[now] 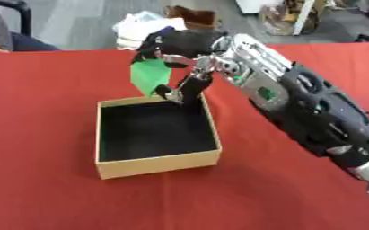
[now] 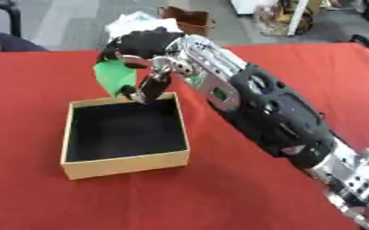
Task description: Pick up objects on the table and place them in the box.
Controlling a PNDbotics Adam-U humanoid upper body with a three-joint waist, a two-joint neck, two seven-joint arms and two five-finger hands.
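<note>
Left eye view first, and the biggest thing going is the table [image 1: 46, 134], draped in red cloth and filling nearly the whole picture, with chairs and clutter past its far edge. Next in size comes the right arm [image 1: 313, 112], black shell with silver joints, sweeping in from the table's near right corner and reaching diagonally toward the middle. Then the box [image 1: 157, 165], tan card walls with a dark lining, sitting open-topped a little left of the table's centre. Its floor looks bare from both eyes: nothing visibly dropped in yet. Smaller again, the right hand [image 1: 179, 58], poised right above the box's far wall, fingers curled down and clenched around the green object [image 1: 150, 76]. That green piece, flat-sided and blocky, hangs in the grasp just beyond the far rim, not yet over the dark interior and clear of the cloth. The left hand shows in neither eye.

So where does that leave us? Pick-up done, carry almost done, I'd say. What remains is a short move inward over the opening, then letting go. No other loose objects can be made out on the cloth, so this may well be the one delivery that counts.
</note>
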